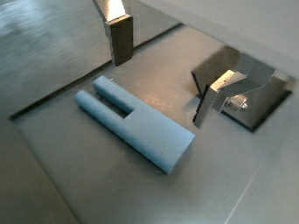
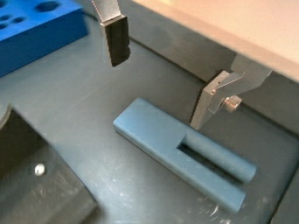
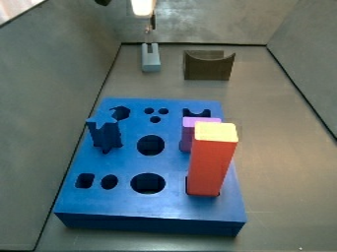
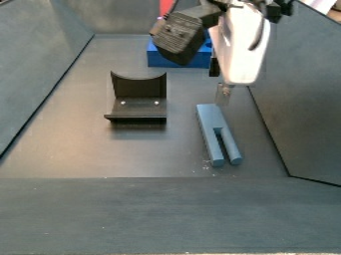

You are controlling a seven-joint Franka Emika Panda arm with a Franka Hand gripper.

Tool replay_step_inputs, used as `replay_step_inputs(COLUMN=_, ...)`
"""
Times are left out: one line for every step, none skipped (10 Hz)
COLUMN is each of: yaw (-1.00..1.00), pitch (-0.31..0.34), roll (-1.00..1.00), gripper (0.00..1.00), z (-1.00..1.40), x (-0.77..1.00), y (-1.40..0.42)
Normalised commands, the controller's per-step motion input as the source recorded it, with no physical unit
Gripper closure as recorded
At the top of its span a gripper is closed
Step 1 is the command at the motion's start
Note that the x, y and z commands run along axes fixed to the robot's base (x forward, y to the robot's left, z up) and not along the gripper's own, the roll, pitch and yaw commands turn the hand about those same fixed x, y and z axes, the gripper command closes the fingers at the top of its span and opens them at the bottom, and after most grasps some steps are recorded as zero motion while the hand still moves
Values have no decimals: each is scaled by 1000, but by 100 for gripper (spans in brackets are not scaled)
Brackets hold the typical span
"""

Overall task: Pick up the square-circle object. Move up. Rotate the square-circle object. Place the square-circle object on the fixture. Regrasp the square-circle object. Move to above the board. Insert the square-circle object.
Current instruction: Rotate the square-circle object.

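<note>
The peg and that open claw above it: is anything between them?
Nothing. In a wrist view the gripper hangs open above the peg, with only bare floor showing between.

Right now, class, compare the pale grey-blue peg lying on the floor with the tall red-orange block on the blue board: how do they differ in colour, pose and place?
Colour: the square-circle object is plain grey-blue; the red-orange block has a pale top.
Pose: the peg lies flat; the block stands upright.
Place: the peg rests on the floor beside the fixture, under the open tool; the block stands on the board.
Shared: both are elongated, and nothing grips either.
</note>
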Motion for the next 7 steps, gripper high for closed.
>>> replay_step_inputs(yaw=1000, pitch=-2, roll=1, gripper=0, z=-37, x=29, y=3)
replay_step_inputs(yaw=1000, pitch=-2, roll=1, gripper=0, z=-37, x=29, y=3)
replay_step_inputs(yaw=1000, pitch=-2, roll=1, gripper=0, z=-37, x=29, y=3)
replay_step_inputs(yaw=1000, pitch=-2, roll=1, gripper=0, z=-37, x=29, y=3)
replay_step_inputs(yaw=1000, pitch=-2, roll=1, gripper=0, z=-37, x=29, y=3)
replay_step_inputs(yaw=1000, pitch=-2, roll=1, gripper=0, z=-37, x=29, y=3)
replay_step_inputs(yaw=1000, pitch=-2, roll=1, gripper=0, z=-37, x=29, y=3)
